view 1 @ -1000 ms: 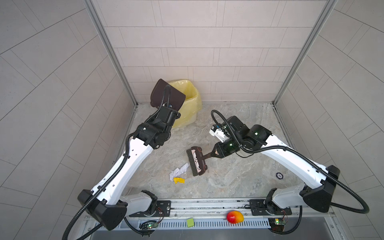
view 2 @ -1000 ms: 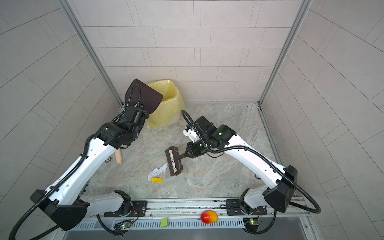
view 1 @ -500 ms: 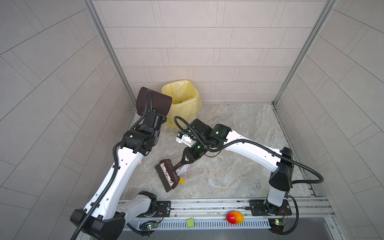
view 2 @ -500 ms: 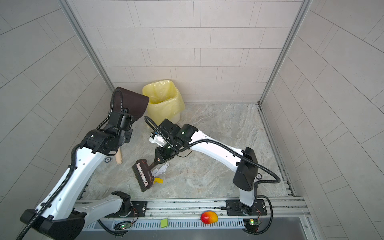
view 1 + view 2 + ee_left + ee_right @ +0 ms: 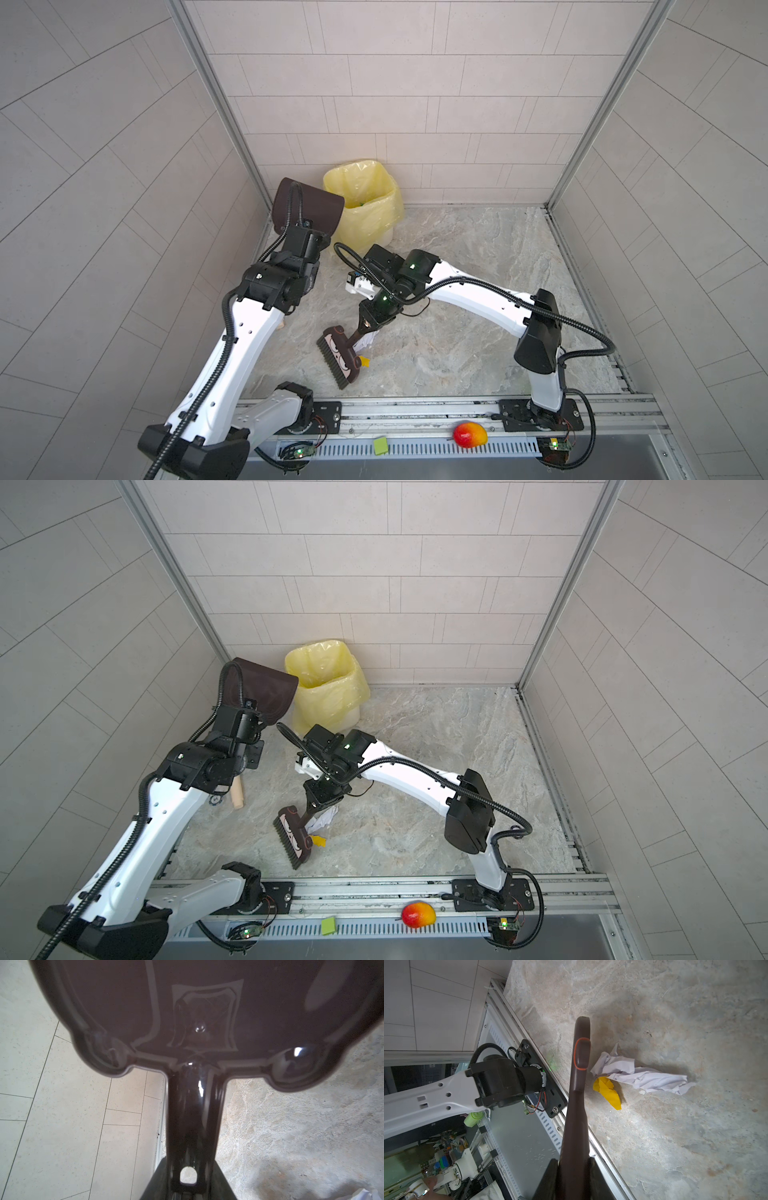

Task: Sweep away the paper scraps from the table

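Note:
Two paper scraps lie together on the marble table (image 5: 478, 291) near its front: a crumpled white one (image 5: 365, 340) (image 5: 323, 820) (image 5: 639, 1076) and a small yellow one (image 5: 366, 362) (image 5: 319, 840) (image 5: 608, 1093). A brown brush (image 5: 338, 357) (image 5: 293, 837) with a painted face is just left of them, its head held above the table. My right gripper (image 5: 365, 326) (image 5: 574, 1164) is shut on the brush handle (image 5: 578, 1088). My left gripper (image 5: 305, 235) (image 5: 188, 1169) is shut on the handle of a dark brown dustpan (image 5: 309, 205) (image 5: 266, 692) (image 5: 187, 1012), held up in the air left of the bin.
A bin with a yellow liner (image 5: 365, 208) (image 5: 328, 683) stands in the back left corner. A wooden stick (image 5: 237, 796) lies under my left arm. A mango (image 5: 469, 434) and a flat green note (image 5: 380, 445) sit on the front rail, off the table.
My right arm carried the brush from the right of the scraps over to their left, nearer the front. My left arm drew the dustpan leftward, away from the bin's mouth.

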`<state>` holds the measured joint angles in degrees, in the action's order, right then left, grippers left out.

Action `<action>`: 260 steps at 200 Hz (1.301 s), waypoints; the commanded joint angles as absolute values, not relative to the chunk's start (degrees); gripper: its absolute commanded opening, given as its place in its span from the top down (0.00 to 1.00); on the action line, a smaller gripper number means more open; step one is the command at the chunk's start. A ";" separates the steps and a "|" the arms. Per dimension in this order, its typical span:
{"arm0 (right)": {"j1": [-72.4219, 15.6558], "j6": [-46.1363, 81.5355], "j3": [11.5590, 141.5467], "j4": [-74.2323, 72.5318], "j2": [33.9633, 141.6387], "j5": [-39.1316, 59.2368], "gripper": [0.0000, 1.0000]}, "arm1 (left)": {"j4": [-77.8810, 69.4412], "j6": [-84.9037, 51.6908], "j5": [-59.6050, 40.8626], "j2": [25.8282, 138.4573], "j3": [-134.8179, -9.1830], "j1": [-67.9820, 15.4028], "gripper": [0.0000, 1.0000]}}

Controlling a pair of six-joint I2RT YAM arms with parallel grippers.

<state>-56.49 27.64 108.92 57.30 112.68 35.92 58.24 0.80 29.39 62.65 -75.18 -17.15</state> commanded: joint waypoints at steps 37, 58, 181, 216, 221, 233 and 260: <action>-49.96 25.88 99.69 59.73 103.62 32.01 1.00 | 58.12 -1.14 26.75 62.66 -74.70 -16.79 1.00; -46.42 24.52 95.84 61.51 100.11 31.00 1.00 | 58.08 -1.31 25.05 62.75 -74.53 -16.83 1.00; -22.64 12.36 83.76 79.01 83.74 23.39 1.00 | 57.33 -3.77 12.37 62.97 -71.44 -17.67 1.00; -21.25 11.69 86.32 81.25 82.31 23.62 1.00 | 58.18 -4.52 10.26 62.68 -70.10 -19.21 1.00; -21.27 11.69 87.06 81.66 82.21 23.77 1.00 | 58.37 -4.73 9.85 62.81 -69.84 -19.78 1.00; -21.26 11.78 89.02 82.51 81.85 23.99 1.00 | 58.60 -5.39 9.67 63.07 -69.11 -21.60 1.00; -21.27 11.02 94.32 85.76 81.44 23.07 1.00 | 59.28 -7.63 9.17 63.98 -66.91 -26.81 1.00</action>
<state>-21.26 12.78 89.52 81.25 83.85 24.51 58.02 -4.16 10.35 63.37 -68.88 -23.31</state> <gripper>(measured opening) 0.244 0.296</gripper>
